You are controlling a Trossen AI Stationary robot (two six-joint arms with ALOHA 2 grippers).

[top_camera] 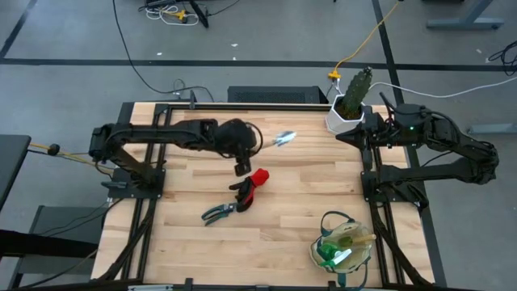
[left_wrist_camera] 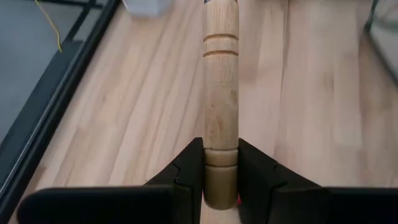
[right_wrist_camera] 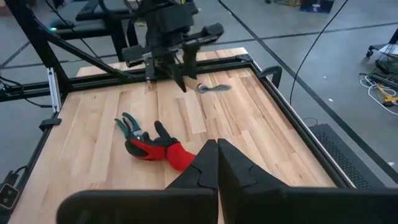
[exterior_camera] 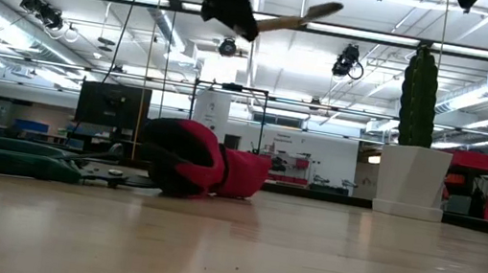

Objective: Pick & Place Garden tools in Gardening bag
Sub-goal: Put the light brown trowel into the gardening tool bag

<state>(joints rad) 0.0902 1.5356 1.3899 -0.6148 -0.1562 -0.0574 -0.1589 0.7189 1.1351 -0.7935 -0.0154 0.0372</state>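
My left gripper [top_camera: 255, 145] is shut on the wooden-handled trowel [top_camera: 283, 139] and holds it high over the table's middle, as the low view [exterior_camera: 303, 14] shows. The red-and-black gloves [top_camera: 251, 187] lie on the table below it, and the dark-handled pruners [top_camera: 218, 212] lie beside them toward the near edge. The beige gardening bag [top_camera: 343, 246] stands at the near right with the green-and-white spray bottle [top_camera: 332, 255] inside it. My right gripper [right_wrist_camera: 216, 163] is shut and empty at the far right, next to the cactus pot [top_camera: 349, 120]. My left gripper pinches the butt end of the trowel's wooden handle [left_wrist_camera: 221, 158] between its two fingers. The handle runs on past the fingertips, along the fingers, toward the table's right, with the metal blade [right_wrist_camera: 212, 88] at the far end. The trowel is lifted clear of the table.
The green cactus [top_camera: 358, 85] in its white pot stands at the far right corner, close to my right arm. Bare wood lies between the gloves and the bag. Black frame rails [top_camera: 380, 186] run along the table's left and right sides.
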